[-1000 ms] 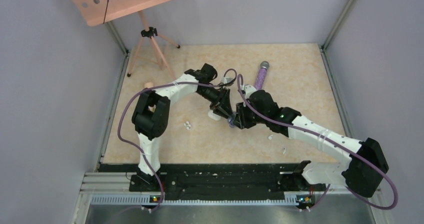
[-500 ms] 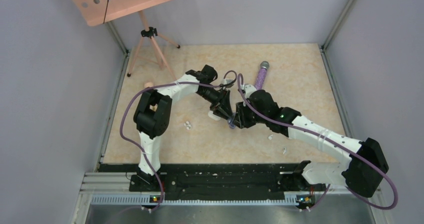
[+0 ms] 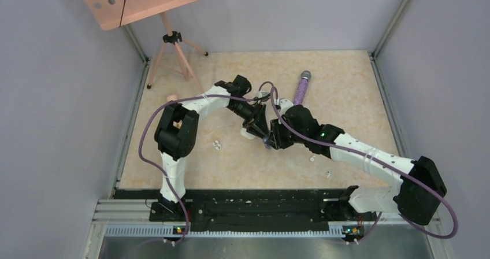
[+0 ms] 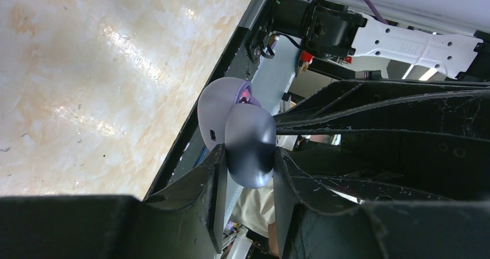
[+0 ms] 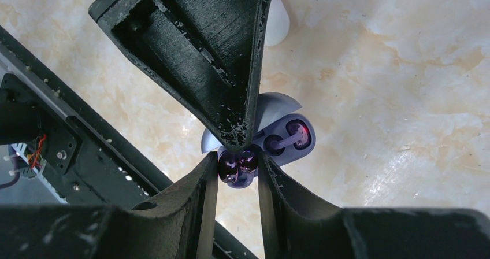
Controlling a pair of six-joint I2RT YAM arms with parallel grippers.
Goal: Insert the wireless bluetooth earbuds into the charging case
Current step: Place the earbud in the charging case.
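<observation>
**Purple earbud pinched at the rim of the open case, middle of the overhead view**

My left gripper (image 4: pixel 248 161) is clamped on the body of the case (image 4: pixel 247 133), with its lid (image 4: pixel 216 106) swung open toward the upper left of my wrist view. To the right of it, my right gripper (image 5: pixel 237 162) pinches the dark purple earbud (image 5: pixel 234 167) between its tips. The earbud sits just beside the lower edge of the case, though I cannot tell whether they touch. One well (image 5: pixel 297 133) glows red, and I cannot tell whether it is filled. I judge the job is to hold the case rigid, line the earbud up over the free well and ease it in slowly. I should loosen my right grip only once it seats, because the pinch is thin and a small twist could flick the earbud out.
</observation>
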